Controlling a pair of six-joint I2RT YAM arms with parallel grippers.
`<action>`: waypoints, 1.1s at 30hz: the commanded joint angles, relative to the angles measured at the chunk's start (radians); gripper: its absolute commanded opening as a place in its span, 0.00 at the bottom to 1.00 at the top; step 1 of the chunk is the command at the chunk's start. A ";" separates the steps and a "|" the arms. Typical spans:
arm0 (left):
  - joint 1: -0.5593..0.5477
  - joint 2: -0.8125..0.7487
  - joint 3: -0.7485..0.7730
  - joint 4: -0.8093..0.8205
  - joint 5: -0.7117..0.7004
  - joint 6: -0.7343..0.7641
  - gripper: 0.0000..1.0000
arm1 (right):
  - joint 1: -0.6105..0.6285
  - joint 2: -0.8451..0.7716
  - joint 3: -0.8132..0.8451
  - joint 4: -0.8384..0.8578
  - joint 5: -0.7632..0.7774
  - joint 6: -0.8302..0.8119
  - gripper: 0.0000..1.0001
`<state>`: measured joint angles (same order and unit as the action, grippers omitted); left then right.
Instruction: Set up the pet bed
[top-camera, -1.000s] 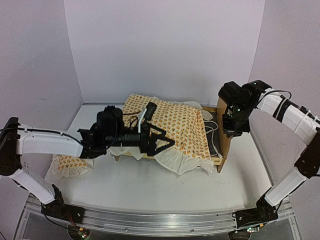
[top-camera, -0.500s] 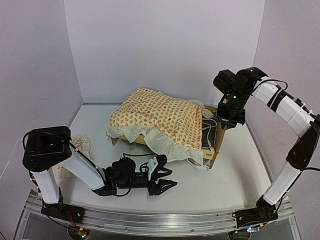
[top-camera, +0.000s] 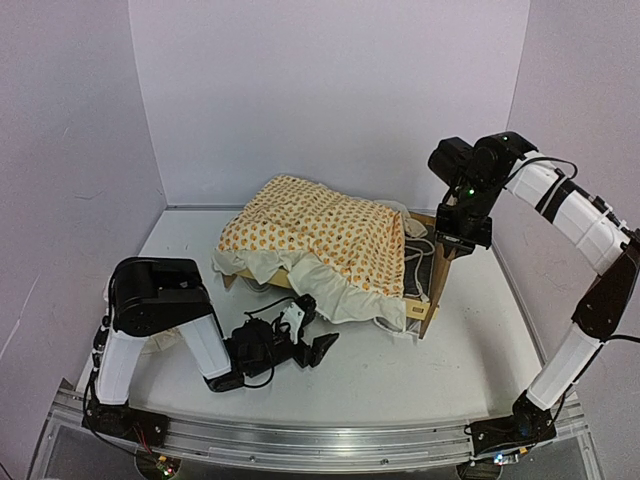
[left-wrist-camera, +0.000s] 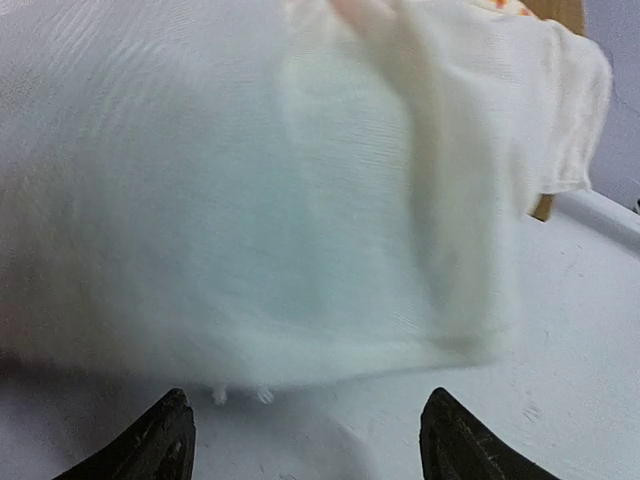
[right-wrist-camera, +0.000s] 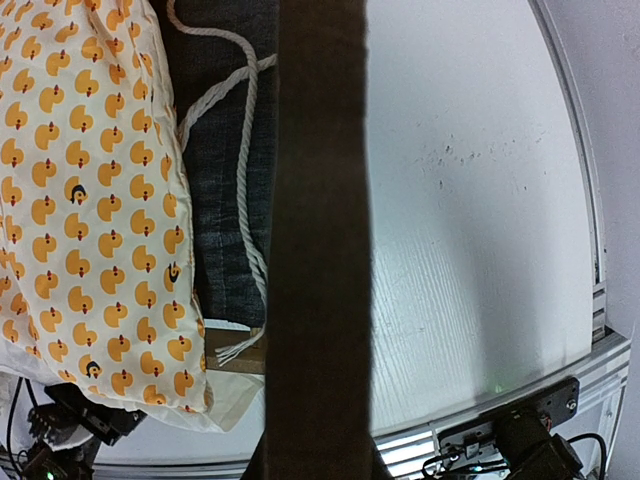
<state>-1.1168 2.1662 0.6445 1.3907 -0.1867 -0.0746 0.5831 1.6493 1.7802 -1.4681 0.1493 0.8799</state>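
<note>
Headboard (top-camera: 441, 272) pinched: pet bed (top-camera: 424, 322) at mid desk (top-camera: 400, 385)
Right fingers (top-camera: 456, 243) clamp the headboard (cover (top-camera: 320, 235) draped over the frame); left fingers (top-camera: 312, 347) lie spread, empty, by the ruffle (left-wrist-camera: 250, 200): hold steady, then tug the cover square.

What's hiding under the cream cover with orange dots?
The light plywood pet bed frame: its dark grey fabric base and white cords peek out at one end. The rest is covered.
</note>
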 joint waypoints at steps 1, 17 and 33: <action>0.055 0.054 0.114 0.108 -0.014 0.026 0.78 | -0.004 -0.095 0.085 0.166 0.016 0.021 0.00; -0.109 -0.214 0.188 -0.530 0.493 0.032 0.03 | -0.005 -0.090 0.041 0.227 0.108 0.046 0.00; -0.210 -0.339 0.164 -0.798 0.600 0.073 0.00 | -0.005 -0.135 0.059 0.300 0.168 -0.037 0.00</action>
<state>-1.3289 1.8816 0.8303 0.6758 0.3935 -0.0422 0.5835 1.6363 1.7229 -1.3895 0.2184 0.8497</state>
